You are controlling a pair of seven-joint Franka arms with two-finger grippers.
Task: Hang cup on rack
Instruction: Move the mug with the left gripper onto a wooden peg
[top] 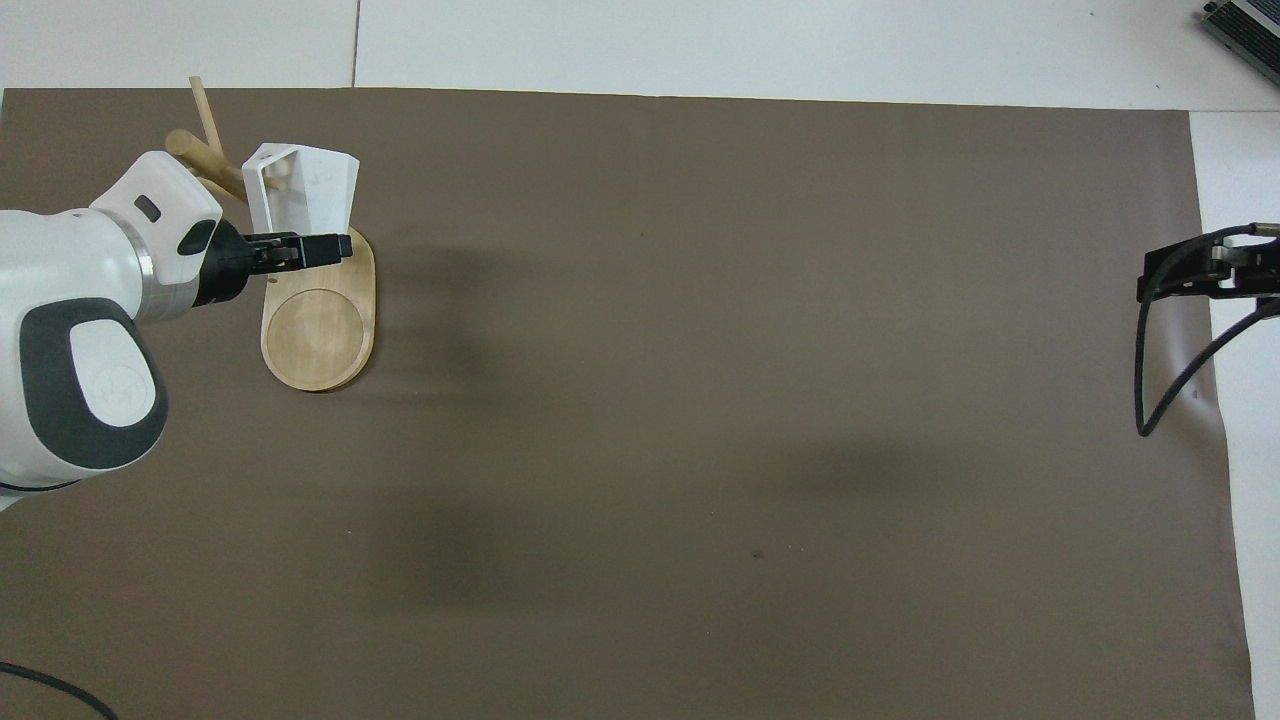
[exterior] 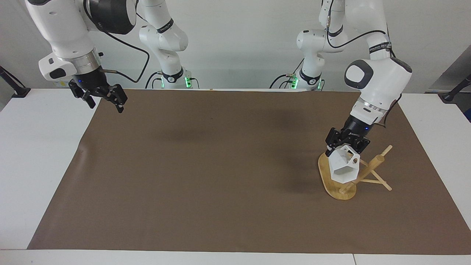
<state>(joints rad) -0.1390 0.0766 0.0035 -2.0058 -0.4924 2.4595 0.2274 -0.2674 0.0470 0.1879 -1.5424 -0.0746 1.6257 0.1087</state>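
The white faceted cup hangs tilted in my left gripper, which is shut on it. The cup is over the oval base of the bamboo rack, close beside the leaning post and its thin pegs; the handle's hole faces the post. In the overhead view the cup sits over the end of the rack's base farther from the robots, with the left gripper beside it. My right gripper is open and empty, raised over the mat's edge at the right arm's end; it also shows in the overhead view.
A brown mat covers most of the white table. The rack stands on it toward the left arm's end. Nothing else lies on the mat.
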